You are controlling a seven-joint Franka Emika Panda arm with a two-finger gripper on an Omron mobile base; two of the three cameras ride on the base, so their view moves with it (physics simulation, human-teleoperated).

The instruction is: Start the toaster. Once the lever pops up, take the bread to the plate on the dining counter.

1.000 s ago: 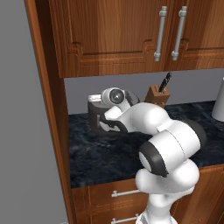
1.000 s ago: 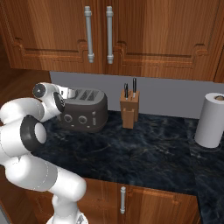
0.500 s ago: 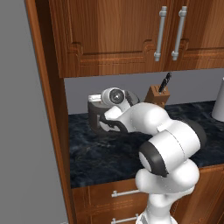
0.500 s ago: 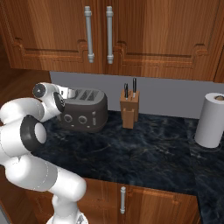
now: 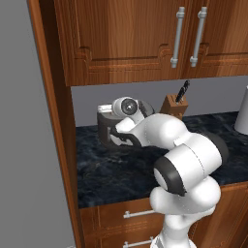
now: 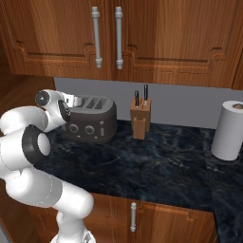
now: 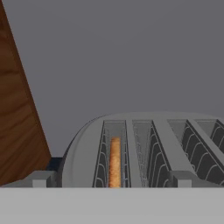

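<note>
Wall panel: on my far left a tall reddish-brown wooden side panel point(image 5: 53, 121) runs down past the counter's end; in my hand view it is the brown slab at the left edge.
My gripper point(image 6: 71, 101): it sits at the toaster's left end, level with its top, just beside the silvery slots. My fingers stand fully apart, with nothing between them.
Toaster point(image 6: 92, 118): dark grey, boxy, standing on the black counter against the grey back wall, its two round knobs facing the room. In the left base view my forearm covers most of it. From my hand I look along its slotted top point(image 7: 144, 148).
Bread point(image 7: 114, 162): a thin tan-brown slice standing on edge inside the leftmost slot as my hand camera sees it, sunk between the wire guides. I am not touching it.
Counter point(image 6: 156, 166): black marbled stone over wooden drawers, beneath wooden cabinets point(image 6: 142, 38) with steel handles.
Knife block point(image 6: 140, 119): wooden, upright, just to the right of the toaster, apart from it, two dark handles sticking up.
Paper towel roll point(image 6: 229, 130): white, upright, at the far right of the counter, well apart from the block.
</note>
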